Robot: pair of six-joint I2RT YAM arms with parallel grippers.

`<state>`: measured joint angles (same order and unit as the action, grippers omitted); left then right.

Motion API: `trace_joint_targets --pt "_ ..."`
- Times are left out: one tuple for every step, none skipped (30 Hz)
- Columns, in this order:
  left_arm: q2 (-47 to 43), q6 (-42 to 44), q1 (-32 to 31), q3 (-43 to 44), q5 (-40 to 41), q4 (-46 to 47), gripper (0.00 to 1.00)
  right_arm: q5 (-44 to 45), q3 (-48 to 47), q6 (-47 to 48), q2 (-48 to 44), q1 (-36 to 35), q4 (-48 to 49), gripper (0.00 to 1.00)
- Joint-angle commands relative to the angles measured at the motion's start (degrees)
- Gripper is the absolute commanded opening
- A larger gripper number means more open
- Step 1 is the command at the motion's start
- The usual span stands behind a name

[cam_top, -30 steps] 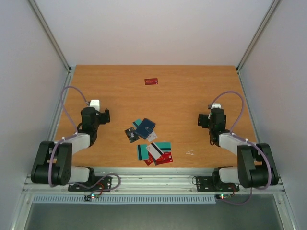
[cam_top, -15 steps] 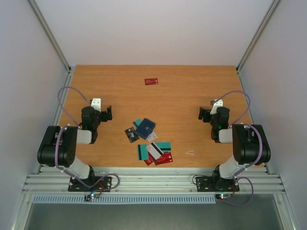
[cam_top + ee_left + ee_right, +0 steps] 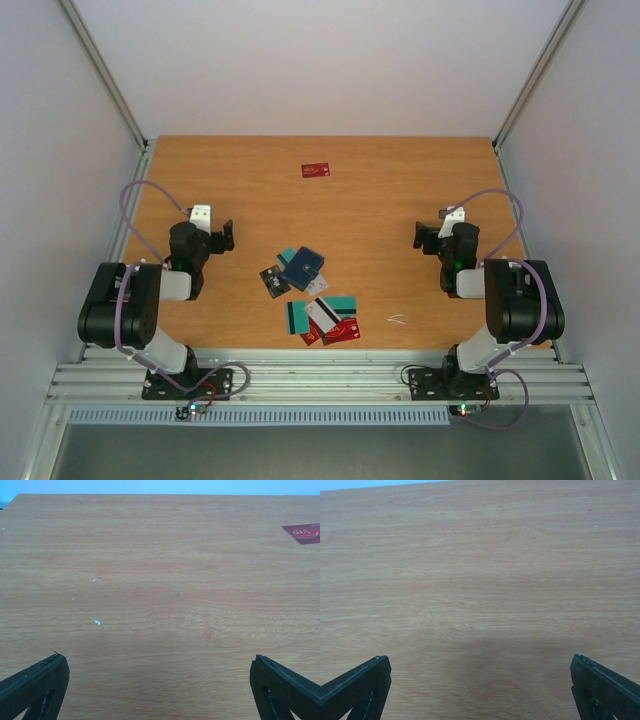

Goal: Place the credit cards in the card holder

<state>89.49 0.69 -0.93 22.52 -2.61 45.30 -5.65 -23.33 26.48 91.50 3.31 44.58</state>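
Note:
The navy card holder (image 3: 302, 266) lies shut at the table's middle, with a teal card (image 3: 288, 257), a dark card (image 3: 274, 281) and a white card (image 3: 316, 285) touching it. Nearer the front lies a loose cluster of credit cards (image 3: 325, 318): teal, white with a black stripe, and red. One red card (image 3: 316, 170) lies alone at the back; the left wrist view also shows this red card (image 3: 304, 533) at its right edge. My left gripper (image 3: 222, 238) (image 3: 157, 680) is open over bare wood left of the pile. My right gripper (image 3: 423, 240) (image 3: 480, 680) is open over bare wood to its right.
A small white scrap (image 3: 397, 320) lies near the front edge, right of the card cluster. Grey walls enclose the wooden table (image 3: 400, 190) on three sides. A metal rail (image 3: 320, 375) with the arm bases runs along the near edge.
Over the last second both arms moved a little, then came to rest. The grippers shifted only slightly and stayed open. The cards and holder have not moved.

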Motion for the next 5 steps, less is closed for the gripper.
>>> trace_joint_targets --pt "-0.1 0.6 0.2 0.7 -0.1 6.0 0.99 -0.3 -1.5 -0.2 -0.2 0.1 2.1 0.98" --pt "-0.1 0.6 0.2 0.6 -0.1 6.0 0.99 -0.2 -1.5 -0.2 -0.2 0.1 2.1 0.98" --pt "0.0 0.6 0.2 0.6 -0.1 6.1 0.99 -0.2 -1.3 -0.2 -0.3 0.1 2.2 0.98" --pt "-0.1 0.6 0.2 0.6 -0.1 6.1 0.99 -0.2 -1.1 -0.3 -0.3 0.1 2.3 0.98" --pt "-0.1 0.6 0.3 0.6 -0.2 6.0 0.99 -0.2 -1.0 -0.3 -0.5 0.1 2.8 0.99"
